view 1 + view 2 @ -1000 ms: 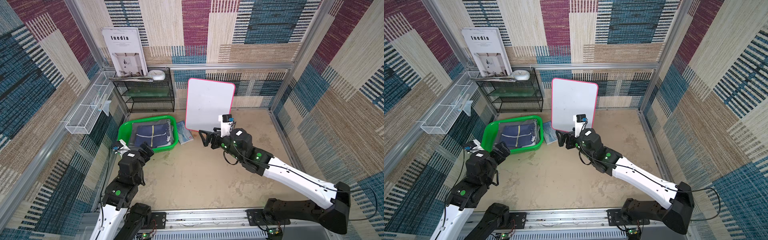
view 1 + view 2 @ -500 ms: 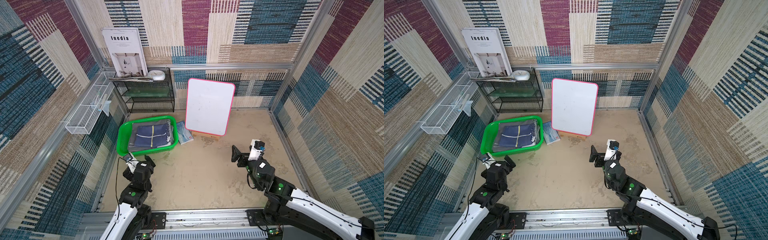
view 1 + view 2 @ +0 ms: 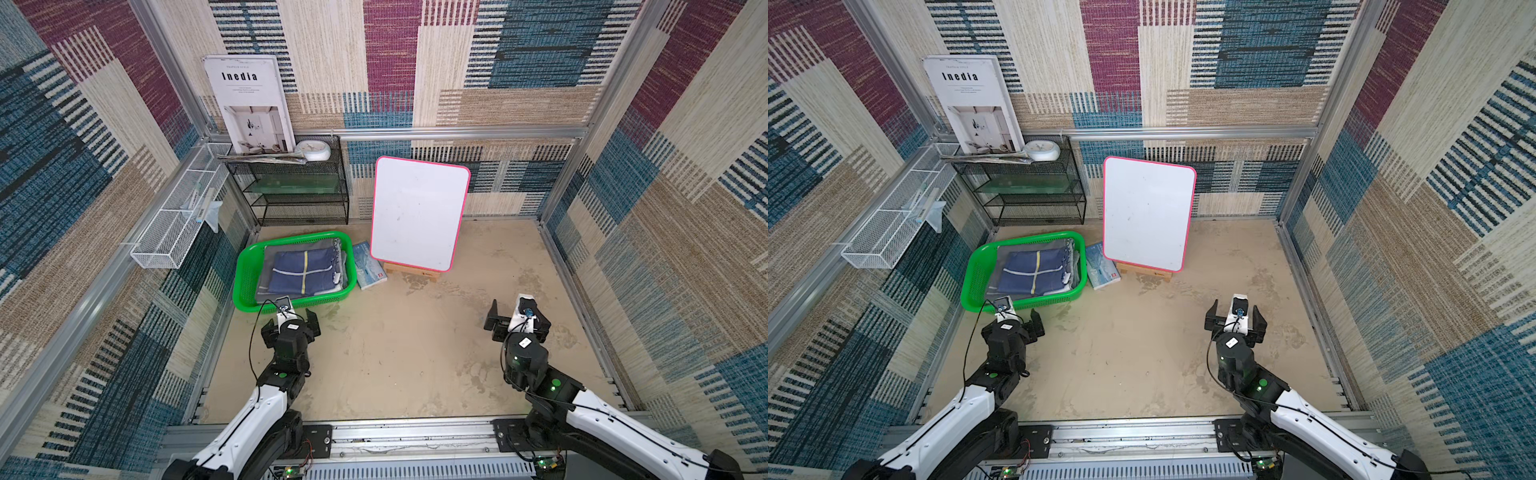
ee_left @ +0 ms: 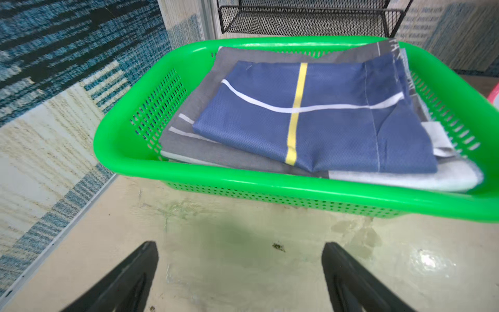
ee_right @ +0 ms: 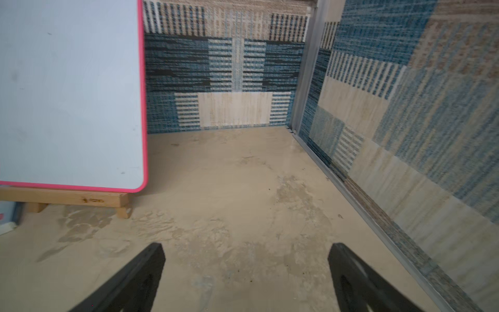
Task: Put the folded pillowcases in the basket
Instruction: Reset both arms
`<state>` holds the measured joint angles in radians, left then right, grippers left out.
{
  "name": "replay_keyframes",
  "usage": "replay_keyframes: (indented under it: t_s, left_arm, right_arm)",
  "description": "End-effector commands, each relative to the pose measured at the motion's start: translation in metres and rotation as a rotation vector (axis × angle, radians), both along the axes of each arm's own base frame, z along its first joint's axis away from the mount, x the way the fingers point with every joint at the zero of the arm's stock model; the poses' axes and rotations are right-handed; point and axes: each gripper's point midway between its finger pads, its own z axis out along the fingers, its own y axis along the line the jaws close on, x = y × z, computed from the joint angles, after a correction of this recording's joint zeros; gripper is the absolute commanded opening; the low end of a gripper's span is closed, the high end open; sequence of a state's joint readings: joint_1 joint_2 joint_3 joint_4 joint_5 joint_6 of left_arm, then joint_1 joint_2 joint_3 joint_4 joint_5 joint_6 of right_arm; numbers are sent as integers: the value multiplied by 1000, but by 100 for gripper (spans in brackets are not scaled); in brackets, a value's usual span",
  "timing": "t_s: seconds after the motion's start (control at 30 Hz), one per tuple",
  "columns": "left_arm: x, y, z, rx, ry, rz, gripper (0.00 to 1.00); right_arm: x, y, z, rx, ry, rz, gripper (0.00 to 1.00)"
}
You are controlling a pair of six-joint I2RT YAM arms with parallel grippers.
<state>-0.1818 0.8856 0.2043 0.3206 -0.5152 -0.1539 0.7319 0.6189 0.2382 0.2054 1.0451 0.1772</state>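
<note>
The bright green basket [image 3: 245,286] stands at the back left of the floor. In it lies the folded pillowcase [image 3: 301,274], blue with a yellow and a white stripe, on top of folded grey cloth. The left wrist view shows the basket [image 4: 243,181] and the pillowcase [image 4: 324,121] close ahead. My left gripper [image 3: 291,321] hovers just in front of the basket's near rim, open and empty [image 4: 240,247]. My right gripper [image 3: 1234,309] is far off at the front right, open over bare floor [image 5: 247,247].
A white board with a pink rim [image 3: 417,212] leans on a wooden stand behind the middle, with a thin book [image 3: 368,266] lying between it and the basket. A black wire shelf [image 3: 299,187] stands at the back left. A white wire rack [image 3: 174,224] hangs on the left wall.
Both arms have pulled back toward the near edge. The right gripper left the spot beside the basket and board for the front right. The left gripper drew back and now hovers before the basket's near rim.
</note>
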Motion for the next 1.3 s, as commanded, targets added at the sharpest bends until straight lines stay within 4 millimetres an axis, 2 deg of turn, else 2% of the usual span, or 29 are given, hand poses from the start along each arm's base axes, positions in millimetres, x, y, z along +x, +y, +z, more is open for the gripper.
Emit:
replay_keyframes:
  t_s: [0.0, 0.07, 0.23, 0.33, 0.37, 0.4, 0.5, 0.6, 0.7, 0.8, 0.9, 1.1, 1.27]
  left_arm:
    - [18, -7, 13, -31, -70, -34, 99]
    - [20, -9, 8, -52, -66, -43, 99]
    - [25, -13, 12, -55, -102, -105, 99]
    - [33, -20, 10, -49, -92, -167, 99]
    - [36, -22, 6, -52, -75, -187, 99]
    - [43, -28, 13, -56, -109, -222, 99]
    - [48, -39, 14, -58, -130, -297, 99]
    - [50, -36, 16, -46, -142, -295, 99]
    - [52, -32, 16, -40, -148, -287, 99]
    - [61, -39, 15, -10, -127, -332, 99]
    - [65, -36, 15, 5, -133, -328, 99]
    - [60, -35, 16, -6, -151, -327, 99]
    - [52, -27, 17, 2, -157, -288, 99]
  right_arm:
    - [6, -17, -8, 21, 3, -77, 100]
    - [10, -19, -6, 22, -30, -74, 100]
    - [20, -29, -8, 41, -82, -31, 100]
    - [31, -31, 1, 57, -125, 20, 100]
    - [34, -31, 1, 46, -129, 31, 100]
    - [38, -33, -1, 38, -122, 28, 100]
    - [50, -32, -11, 1, -86, 38, 100]
    - [57, -34, -20, -33, -63, 23, 100]
    - [62, -31, -21, -47, -86, 54, 100]
    - [67, -31, -26, -50, -83, 80, 100]
    - [72, -29, -30, -58, -74, 102, 100]
    - [86, -38, -32, -54, -59, 107, 100]
    - [93, -33, -34, -69, -44, 149, 100]
